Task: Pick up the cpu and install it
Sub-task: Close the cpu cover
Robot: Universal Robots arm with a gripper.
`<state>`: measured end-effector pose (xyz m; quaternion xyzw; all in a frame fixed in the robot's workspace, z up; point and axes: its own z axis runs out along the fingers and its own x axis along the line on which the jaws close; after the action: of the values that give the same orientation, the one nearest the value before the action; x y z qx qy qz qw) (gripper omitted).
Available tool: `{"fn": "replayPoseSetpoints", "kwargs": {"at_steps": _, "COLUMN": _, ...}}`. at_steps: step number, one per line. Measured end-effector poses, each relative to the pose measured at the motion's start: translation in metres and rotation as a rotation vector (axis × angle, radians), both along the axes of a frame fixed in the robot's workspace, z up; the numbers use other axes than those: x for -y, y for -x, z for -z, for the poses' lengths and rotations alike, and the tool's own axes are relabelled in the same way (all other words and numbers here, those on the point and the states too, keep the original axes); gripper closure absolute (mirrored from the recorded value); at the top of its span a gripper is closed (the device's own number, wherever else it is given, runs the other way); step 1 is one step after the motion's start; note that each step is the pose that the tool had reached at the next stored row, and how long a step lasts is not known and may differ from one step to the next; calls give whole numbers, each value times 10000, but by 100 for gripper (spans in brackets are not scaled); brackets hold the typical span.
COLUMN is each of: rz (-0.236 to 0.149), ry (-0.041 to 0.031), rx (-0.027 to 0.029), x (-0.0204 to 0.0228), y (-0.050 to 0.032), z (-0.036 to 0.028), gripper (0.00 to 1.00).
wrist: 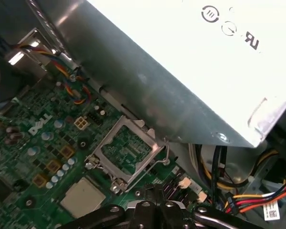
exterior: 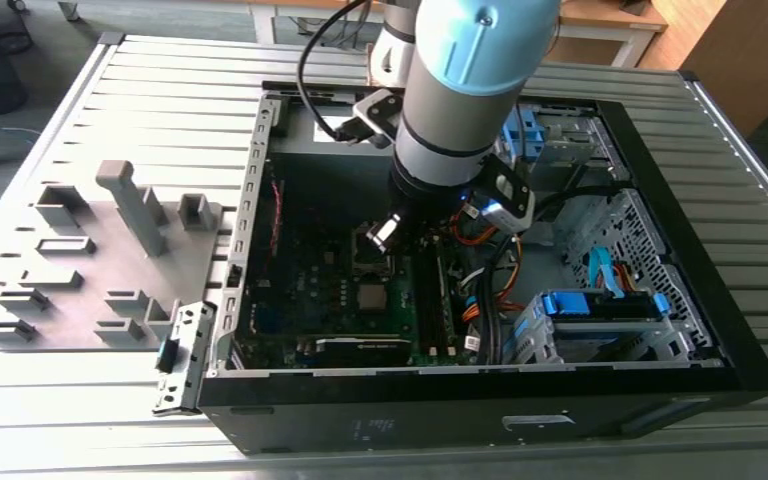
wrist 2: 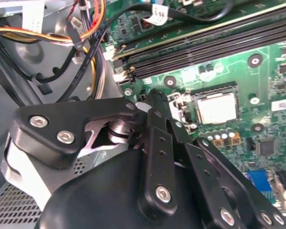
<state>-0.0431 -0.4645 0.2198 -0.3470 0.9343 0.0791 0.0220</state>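
The cpu is a small grey-silver square lying flat in the motherboard's socket inside the open computer case. In both wrist views it shows as a pale square chip. The socket's metal frame stands hinged up beside it. My gripper hangs above the board, a short way off the cpu toward the back of the case. Its black fingers meet at the tip with nothing between them. The gripper's tip hovers near the socket's corner.
A grey tray with raised blocks lies at the exterior view's left of the case. Memory slots, bundled cables, a silver power supply box and blue drive brackets crowd the space around the socket.
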Motion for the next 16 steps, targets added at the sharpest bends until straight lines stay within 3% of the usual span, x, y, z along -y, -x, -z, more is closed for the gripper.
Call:
{"fn": "replayPoseSetpoints", "kwargs": {"at_steps": 3, "rz": -30, "ry": -70, "rx": -1, "x": -19, "y": -2, "z": 36, "gripper": 89}}
{"fn": "replayPoseSetpoints", "kwargs": {"at_steps": 8, "rz": -52, "ry": -245, "rx": 0, "x": -52, "y": -2, "z": 81, "gripper": 89}}
{"fn": "replayPoseSetpoints", "kwargs": {"at_steps": 16, "rz": -61, "ry": -371, "rx": -1, "x": -81, "y": -1, "z": 130, "gripper": 89}}
